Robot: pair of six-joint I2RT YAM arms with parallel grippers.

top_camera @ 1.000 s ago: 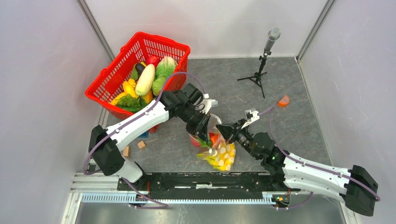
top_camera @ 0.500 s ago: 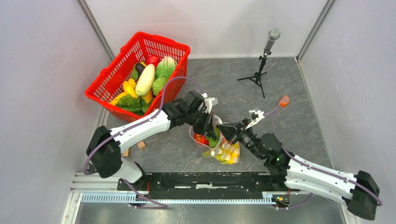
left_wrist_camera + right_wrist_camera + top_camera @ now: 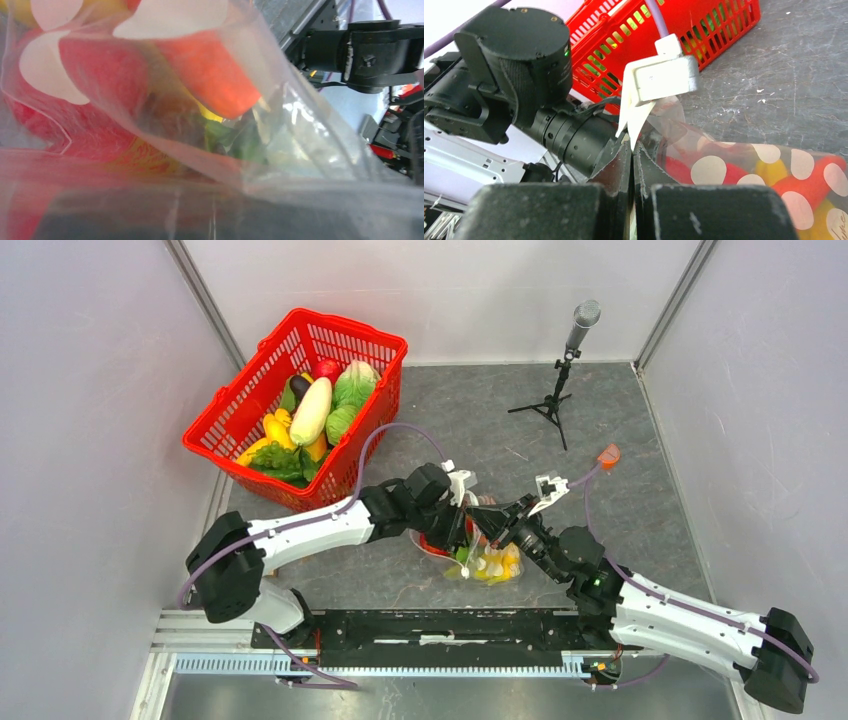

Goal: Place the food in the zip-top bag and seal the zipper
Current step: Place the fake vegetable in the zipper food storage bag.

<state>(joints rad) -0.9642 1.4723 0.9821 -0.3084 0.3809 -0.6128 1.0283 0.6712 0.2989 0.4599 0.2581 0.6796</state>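
The zip-top bag [image 3: 486, 562], clear with white dots, lies on the grey table between my two grippers. It holds the food: red [image 3: 100, 75], orange [image 3: 215, 75] and green [image 3: 240, 142] pieces, with yellow [image 3: 774, 172] showing in the right wrist view. My left gripper [image 3: 458, 523] is at the bag's upper edge. Its fingers are hidden behind plastic [image 3: 280, 125] pressed against the camera. My right gripper [image 3: 487, 517] [image 3: 632, 150] is shut on a thin whitish strip at the bag's edge [image 3: 749, 160], right beside the left gripper.
A red basket [image 3: 345, 325] full of toy vegetables stands at the back left, also in the right wrist view [image 3: 704, 25]. A microphone on a small tripod [image 3: 560, 380] stands at the back right. A small orange object [image 3: 607, 454] lies right of centre.
My left gripper has moved right and down with the bag's edge. The right gripper has barely moved. The bag now sits slightly further right.
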